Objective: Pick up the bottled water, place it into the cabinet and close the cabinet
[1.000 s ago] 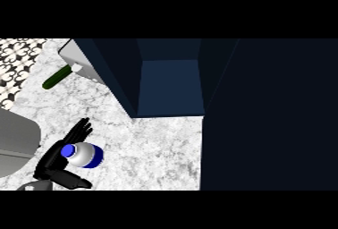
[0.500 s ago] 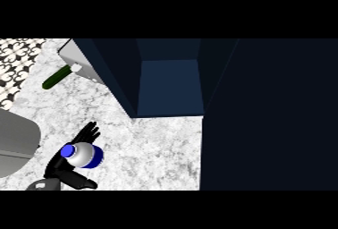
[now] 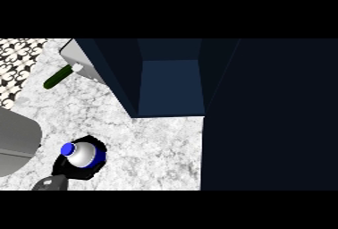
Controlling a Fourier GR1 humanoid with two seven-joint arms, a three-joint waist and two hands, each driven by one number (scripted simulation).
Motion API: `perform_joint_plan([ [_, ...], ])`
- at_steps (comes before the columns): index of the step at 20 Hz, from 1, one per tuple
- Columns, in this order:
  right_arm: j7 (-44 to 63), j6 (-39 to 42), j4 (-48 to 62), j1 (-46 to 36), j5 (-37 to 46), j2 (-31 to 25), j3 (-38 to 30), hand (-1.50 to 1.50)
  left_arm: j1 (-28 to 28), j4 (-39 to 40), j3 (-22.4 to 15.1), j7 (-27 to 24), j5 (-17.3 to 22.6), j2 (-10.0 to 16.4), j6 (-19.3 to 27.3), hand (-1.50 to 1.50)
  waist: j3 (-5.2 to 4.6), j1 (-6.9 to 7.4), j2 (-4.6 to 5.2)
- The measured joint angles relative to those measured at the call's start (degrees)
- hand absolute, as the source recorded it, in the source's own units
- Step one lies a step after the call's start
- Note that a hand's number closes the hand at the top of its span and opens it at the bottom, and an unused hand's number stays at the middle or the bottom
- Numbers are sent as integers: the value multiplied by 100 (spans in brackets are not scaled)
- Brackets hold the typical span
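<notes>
The left robot hand (image 3: 66, 170), at seven o'clock on the worktop (image 3: 152, 147), is clamped round the bottled water (image 3: 84, 155), which hides most of its fingers.

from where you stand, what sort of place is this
Probably a kitchen: a marbled white counter, an open dark-blue cabinet, and what looks like a grey rounded appliance at the left edge.

We're in a kitchen here, looking straight down on a white-and-grey marbled worktop (image 3: 152, 147). A dark blue cabinet (image 3: 170, 85) stands open above it, with its hollow interior showing. Black-and-white patterned tiles (image 3: 20, 53) sit at the far left corner. A grey curved appliance (image 3: 16, 143) comes in from the left edge; what kind, can't tell.
</notes>
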Motion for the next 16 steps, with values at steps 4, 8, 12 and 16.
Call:
perform_joint_plan([
  [4, -84, 32, -4, 85, -44, -9, -8, -150, -114, 127, 182, -74, 201, 5, 202, 150, -4, 3, 0],
  [8, -138, -4, 9, 111, -84, -71, -45, -150, -113, 165, 711, -300, 656, -126, 813, 150, -5, 48, -4],
  [12, -219, 87, 7, 279, -140, -130, -173, -150, -166, 85, 992, -588, 890, -159, 1164, 150, 1, 53, -12],
  [16, -184, 24, -1, 284, -192, -116, -175, -150, -126, -256, 919, -751, 845, -263, 1455, 150, 10, 100, -20],
])
